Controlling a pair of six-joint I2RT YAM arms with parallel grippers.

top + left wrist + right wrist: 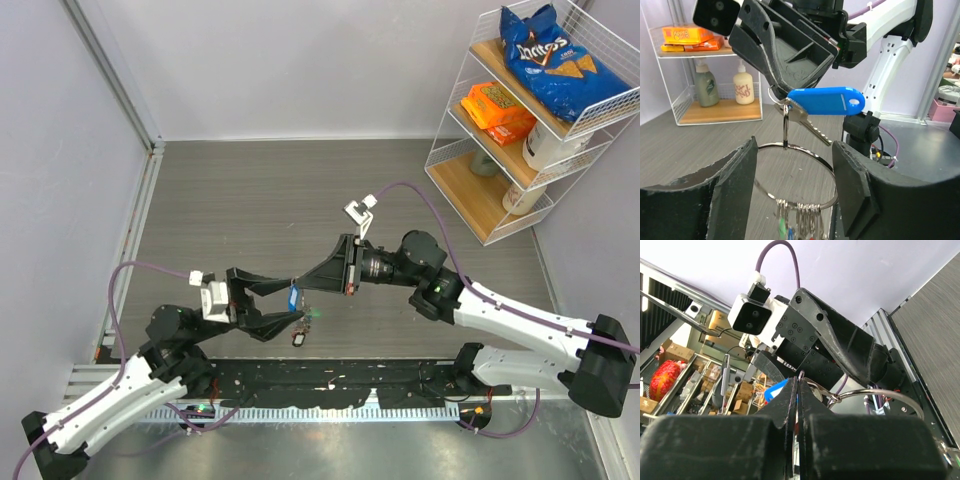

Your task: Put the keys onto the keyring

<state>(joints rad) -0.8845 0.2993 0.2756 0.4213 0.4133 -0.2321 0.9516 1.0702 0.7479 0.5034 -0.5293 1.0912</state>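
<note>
The keyring (827, 167) is a large thin silver wire ring, hanging from a small ring in my right gripper, with my left gripper open and not holding it. Several keys (802, 222) with green, blue and red bits hang from its lower part. My right gripper (782, 92) is shut on the small split ring of a silver key (807, 122) with a blue tag (827, 101), just above the keyring. That small ring is threaded on the keyring's top wire. In the top view the two grippers (270, 305) (303, 290) meet mid-table with the blue tag (293, 297) between them. In the right wrist view the shut right gripper (799, 382) shows the keyring (890, 392) beyond it.
A white wire shelf (445, 160) with a chip bag (550, 55), orange boxes and bottles stands at the back right. A black mat (330, 385) lies along the table's front edge between the arm bases. A metal rail (135, 240) runs along the left wall.
</note>
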